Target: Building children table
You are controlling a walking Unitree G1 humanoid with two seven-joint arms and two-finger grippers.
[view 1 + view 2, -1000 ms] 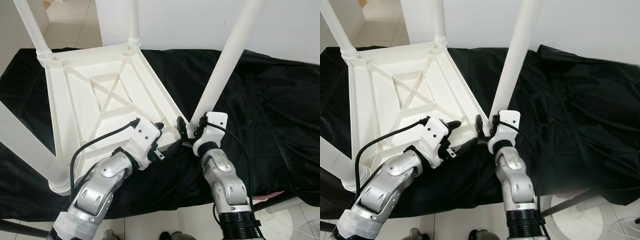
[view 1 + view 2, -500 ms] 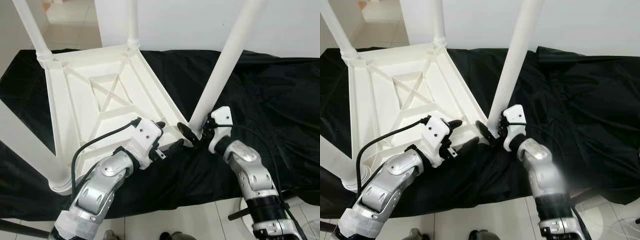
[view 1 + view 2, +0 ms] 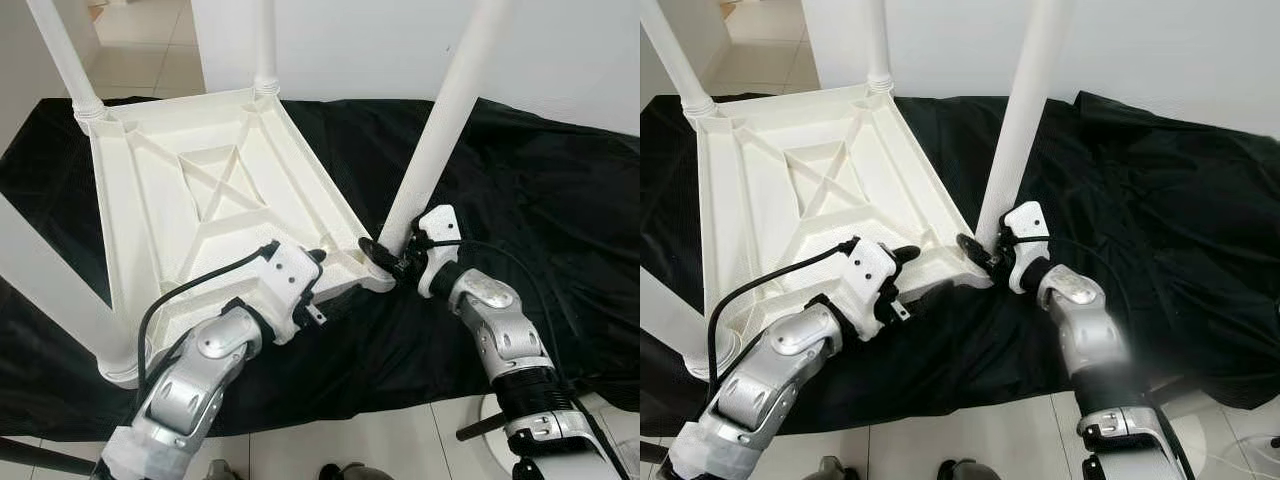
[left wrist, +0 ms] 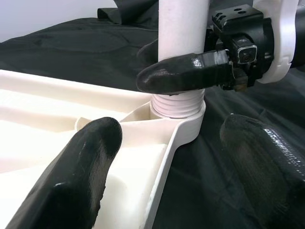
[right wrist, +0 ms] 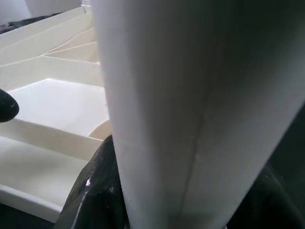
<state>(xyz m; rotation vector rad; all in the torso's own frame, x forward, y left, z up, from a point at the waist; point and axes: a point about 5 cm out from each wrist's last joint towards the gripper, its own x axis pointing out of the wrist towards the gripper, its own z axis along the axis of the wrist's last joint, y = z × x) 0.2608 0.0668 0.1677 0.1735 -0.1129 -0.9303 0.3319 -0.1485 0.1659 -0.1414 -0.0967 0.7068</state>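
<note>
**White plastic leg going into the last corner**

White tabletop (image 3: pixel 200 190) lies upside down on the black cloth (image 3: pixel 540 190), ribs up, so the corner sockets face me and the legs can be screwed in from above. Three legs already stand in their corners. The fourth leg (image 3: pixel 440 120) stands nearly upright in the near corner socket (image 4: pixel 178 112), its threaded end seated in the collar.

My right gripper (image 3: pixel 392 258) is clamped around that leg just above the thread, one finger (image 4: pixel 183 72) wrapped across its front; I judge that low hold gives the best turning purchase. My left gripper (image 3: pixel 318 270) sits at the tabletop's near edge beside the same corner, fingers (image 4: pixel 81 167) spread wide and holding nothing, one over the rim and one off it, probably to brace the top against twisting while the leg turns.
</note>
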